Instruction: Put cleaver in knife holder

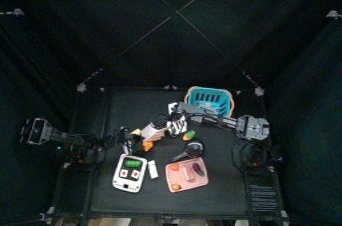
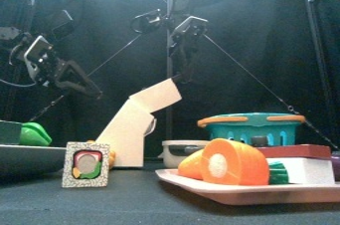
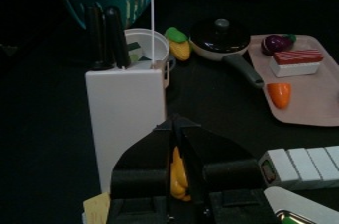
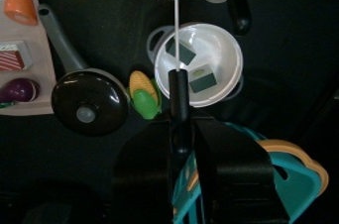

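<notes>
Front of bench: pink tray (image 2: 200, 181) of toy food. Behind it, holder (image 2: 139, 119), leaning, slots up. Left claw (image 3: 173, 134) faces holder; its grip can't be told. Farther back, right claw (image 4: 176, 129) seems clamped on the dark handle of the cleaver (image 4: 176, 30), blade edge-on, above a white bowl (image 4: 201, 61) beside the basket (image 2: 253, 126), its end at holder's slot.

Risks: blade misses slot and shoves holder over; handle twists in a thin grip.

black jointed arms (image 1: 54, 135), black grippers (image 3: 177, 159)
</notes>
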